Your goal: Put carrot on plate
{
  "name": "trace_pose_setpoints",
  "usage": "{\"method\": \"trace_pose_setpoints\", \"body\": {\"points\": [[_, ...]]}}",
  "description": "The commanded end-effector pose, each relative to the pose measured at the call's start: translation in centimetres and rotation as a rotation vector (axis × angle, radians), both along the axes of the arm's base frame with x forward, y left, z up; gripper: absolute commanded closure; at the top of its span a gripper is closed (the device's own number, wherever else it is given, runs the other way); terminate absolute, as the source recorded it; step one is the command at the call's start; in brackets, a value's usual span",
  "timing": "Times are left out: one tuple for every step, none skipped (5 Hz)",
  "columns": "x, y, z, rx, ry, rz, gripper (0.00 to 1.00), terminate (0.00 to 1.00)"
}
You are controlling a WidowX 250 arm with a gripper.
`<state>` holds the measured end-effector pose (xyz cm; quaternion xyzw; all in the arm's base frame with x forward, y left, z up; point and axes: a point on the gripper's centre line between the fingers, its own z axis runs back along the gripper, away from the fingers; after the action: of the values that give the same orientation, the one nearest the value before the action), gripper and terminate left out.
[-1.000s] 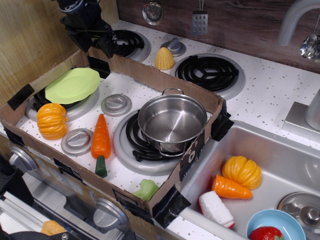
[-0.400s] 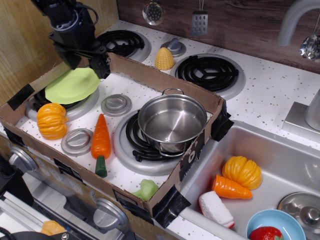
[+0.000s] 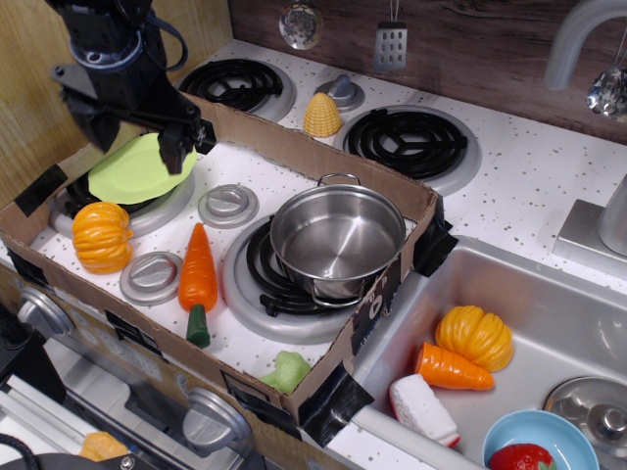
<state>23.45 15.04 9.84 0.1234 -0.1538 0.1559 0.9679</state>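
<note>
The black gripper (image 3: 137, 139) hangs with its fingers apart above the flat lime-green plate (image 3: 137, 172). The glossy orange carrot (image 3: 197, 280) lies apart from it on the speckled white stove top (image 3: 265, 176), inside a cardboard wall (image 3: 323, 162), beside a steel pot (image 3: 336, 240).

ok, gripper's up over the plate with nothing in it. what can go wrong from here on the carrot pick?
1. The gripper hangs open above the plate, while the carrot lies nearer the camera; a straight descent could hit or tip the plate, which looks tilted on its burner.
2. The carrot sits tight between a grey disc and the pot's burner, so fingers may catch on either.
3. It looks glossy and tapered, so it may slip from a grasp.
</note>
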Motion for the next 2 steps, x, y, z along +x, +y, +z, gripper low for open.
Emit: {"method": "trace_pose_setpoints", "body": {"points": [[-1.6, -2.0, -1.3, -0.100, 0.007, 0.163, 0.00, 0.00], [-1.7, -2.8, -2.3, -0.154, 0.011, 0.156, 0.00, 0.00]]}}
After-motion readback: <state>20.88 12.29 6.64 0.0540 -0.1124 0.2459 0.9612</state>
